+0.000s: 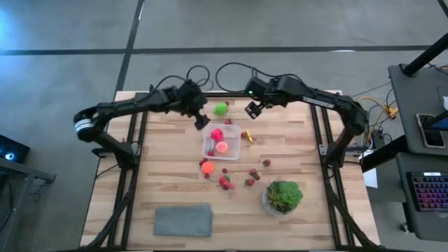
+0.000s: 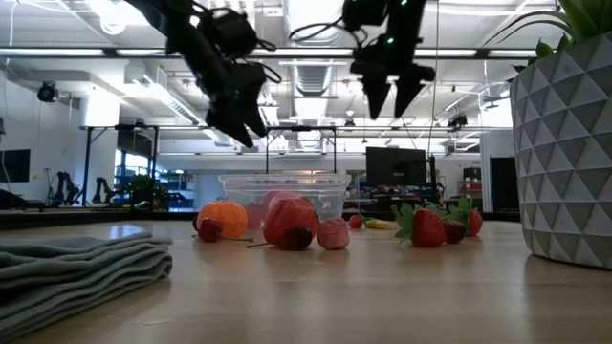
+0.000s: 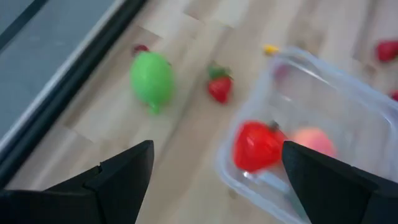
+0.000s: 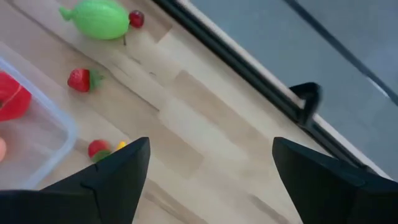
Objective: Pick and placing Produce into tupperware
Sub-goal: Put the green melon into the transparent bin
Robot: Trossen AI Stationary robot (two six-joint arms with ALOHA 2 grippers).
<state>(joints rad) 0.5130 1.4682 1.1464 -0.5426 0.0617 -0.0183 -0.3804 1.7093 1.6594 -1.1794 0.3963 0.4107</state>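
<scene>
Though near left gripper [image 1: 201, 119], tupperware [image 1: 234, 148] apart.

Grey concrete floor [image 1: 63, 42]; desk w/ keyboard [image 1: 428, 190] at right; ceiling strip lights [image 2: 316, 50].

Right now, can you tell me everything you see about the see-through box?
The tupperware is a small clear plastic box, squarish with rounded corners and no lid on. It sits flat near the middle of the wooden table. Inside lie a red fruit and a pink-peach fruit. An orange fruit lies just outside. Neither gripper touches it.
</scene>
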